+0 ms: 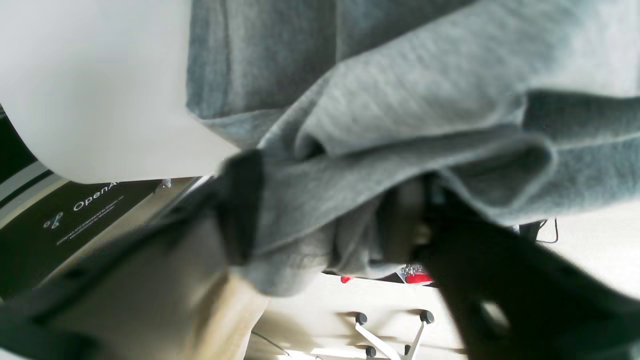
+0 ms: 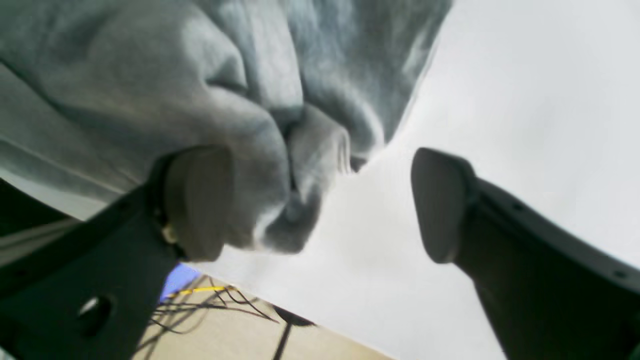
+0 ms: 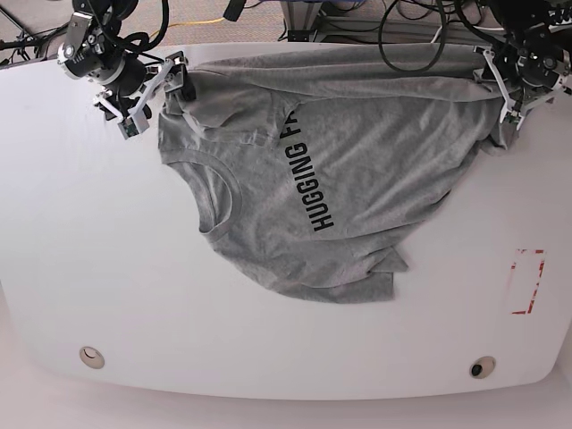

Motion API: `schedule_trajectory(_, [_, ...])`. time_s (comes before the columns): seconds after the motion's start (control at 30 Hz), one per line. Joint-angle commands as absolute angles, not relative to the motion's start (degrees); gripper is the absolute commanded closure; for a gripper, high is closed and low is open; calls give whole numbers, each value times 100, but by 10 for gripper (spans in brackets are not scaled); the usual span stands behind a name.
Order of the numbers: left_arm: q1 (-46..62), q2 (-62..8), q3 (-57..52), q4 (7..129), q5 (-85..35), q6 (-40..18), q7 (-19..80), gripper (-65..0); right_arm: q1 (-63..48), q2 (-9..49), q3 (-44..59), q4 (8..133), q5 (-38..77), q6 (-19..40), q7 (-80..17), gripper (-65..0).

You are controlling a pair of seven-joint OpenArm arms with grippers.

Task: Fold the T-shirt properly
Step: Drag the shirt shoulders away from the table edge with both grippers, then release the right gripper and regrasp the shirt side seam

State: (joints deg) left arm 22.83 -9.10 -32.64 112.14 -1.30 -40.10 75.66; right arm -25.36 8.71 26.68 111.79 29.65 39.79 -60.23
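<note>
The light grey T-shirt lies spread and rumpled on the white table, with black lettering down its middle and its far edge folded over. My right gripper is at the shirt's far left corner. In the right wrist view it stands open, and a bunch of shirt cloth rests against one pad. My left gripper is at the far right corner. In the left wrist view its fingers are apart, with slack shirt folds lying between them.
A red rectangular outline is marked on the table at the right. Two round fittings sit near the front edge. Cables and arm bases crowd the far edge.
</note>
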Motion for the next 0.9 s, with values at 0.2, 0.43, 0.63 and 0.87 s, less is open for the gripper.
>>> schedule_trajectory(0.2, [2044, -945, -3688, 11459, -101, -4000, 7618, -451, -1780, 1051, 2642, 11275, 3723, 4000, -6316, -531])
schedule_trajectory(0.43, [1569, -1007, -4251, 11451, -101, -4000, 7749, -451, -866, 1015, 2642, 11002, 3714, 4000, -6862, -509])
schedule_trajectory(0.63, [1174, -1174, -4505, 11415, -171, -4000, 7749, -451, -136, 989, 2501, 10369, 3240, 4000, -6870, -509])
schedule_trajectory(0.87, [1156, -1244, -4936, 11433, -1587, -4000, 7785, -451, 725, 963, 2035, 9552, 2589, 4000, -6826, -509])
